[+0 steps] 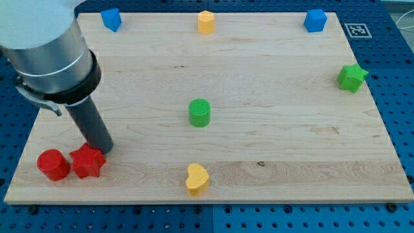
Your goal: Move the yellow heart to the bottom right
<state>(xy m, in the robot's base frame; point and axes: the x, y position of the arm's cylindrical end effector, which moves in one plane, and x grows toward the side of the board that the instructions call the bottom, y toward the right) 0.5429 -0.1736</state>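
Observation:
The yellow heart (196, 179) lies near the view's bottom edge of the wooden board (278, 129), a little left of centre. My tip (105, 150) rests on the board at the view's lower left, far to the left of the heart. It touches or nearly touches the upper right of the red star (87, 162). The red cylinder (53, 164) sits just left of the star.
A green cylinder (200, 112) stands mid-board above the heart. A green star (352, 77) is at the right edge. Along the top are a blue block (111, 19), a yellow block (206, 22) and a blue block (315, 20).

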